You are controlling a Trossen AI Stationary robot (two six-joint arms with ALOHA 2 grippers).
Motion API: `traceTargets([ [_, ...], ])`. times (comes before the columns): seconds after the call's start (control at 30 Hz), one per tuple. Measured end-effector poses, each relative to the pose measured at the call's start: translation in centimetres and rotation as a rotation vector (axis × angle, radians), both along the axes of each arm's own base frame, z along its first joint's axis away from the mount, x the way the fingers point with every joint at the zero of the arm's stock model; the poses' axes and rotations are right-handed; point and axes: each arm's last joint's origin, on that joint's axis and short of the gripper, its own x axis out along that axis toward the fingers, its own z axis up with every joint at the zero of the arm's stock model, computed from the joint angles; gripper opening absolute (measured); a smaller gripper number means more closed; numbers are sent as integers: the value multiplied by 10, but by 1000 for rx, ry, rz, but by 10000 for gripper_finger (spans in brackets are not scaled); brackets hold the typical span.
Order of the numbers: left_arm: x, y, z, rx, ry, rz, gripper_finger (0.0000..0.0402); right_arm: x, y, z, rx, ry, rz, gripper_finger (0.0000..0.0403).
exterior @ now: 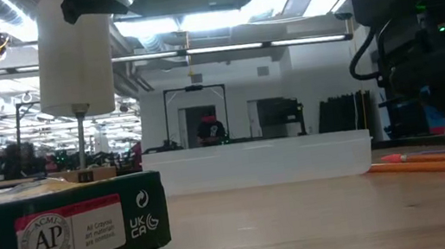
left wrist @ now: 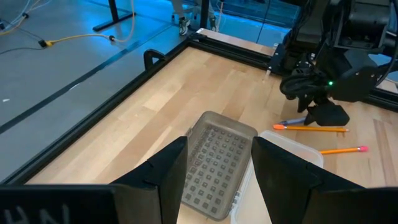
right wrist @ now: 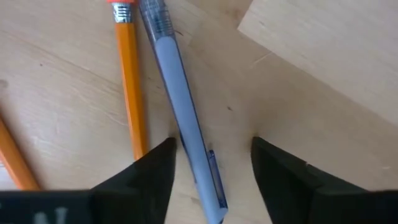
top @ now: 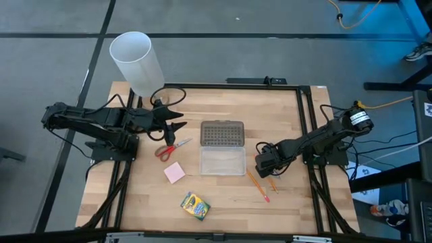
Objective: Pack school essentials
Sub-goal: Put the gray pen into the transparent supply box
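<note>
A wooden table [top: 223, 196] is seen from above with two dark robot arms reaching inward from its sides. The right arm stretches in from the right edge, bent low, and its right gripper [right wrist: 211, 165] points steeply down at the tabletop just right of the clear rectangular plastic case [top: 222, 160]. Its two dark fingers [right wrist: 146, 177] stand apart on either side of a blue-grey pen [right wrist: 180, 106], which lies flat on the wood between them; the fingers do not yet touch it. Just beside the pen lies one of two orange pencils [right wrist: 130, 87], and the second pencil shows at the edge of the wrist view.

The left arm extends from the left side, held level above the table, with the left gripper [left wrist: 219, 168] open and empty, aimed across the table toward the case's grey dotted lid [left wrist: 214, 165], which lies open beside the clear tray. A tall white cylinder [top: 137, 62] stands near this arm at the table's back left corner.

Red-handled scissors [top: 172, 149] lie just below the left gripper. A pink square sticky-note pad [top: 174, 173] sits near the case's front left corner, and a yellow-green crayon box [top: 194, 206] lies nearer the front edge.
</note>
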Motion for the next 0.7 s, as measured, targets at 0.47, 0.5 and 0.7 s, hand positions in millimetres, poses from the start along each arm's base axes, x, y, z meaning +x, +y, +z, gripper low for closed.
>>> traceTargets([
  [0.47, 0, 0, 0, 1, 0, 2, 174, 0, 0, -1, 1, 1, -1, 92],
  [0.5, 0, 0, 0, 1, 0, 2, 174, 0, 0, -1, 1, 1, -1, 85],
  [0.7, 0, 0, 0, 1, 0, 3, 174, 0, 0, 0, 0, 2, -2, 35],
])
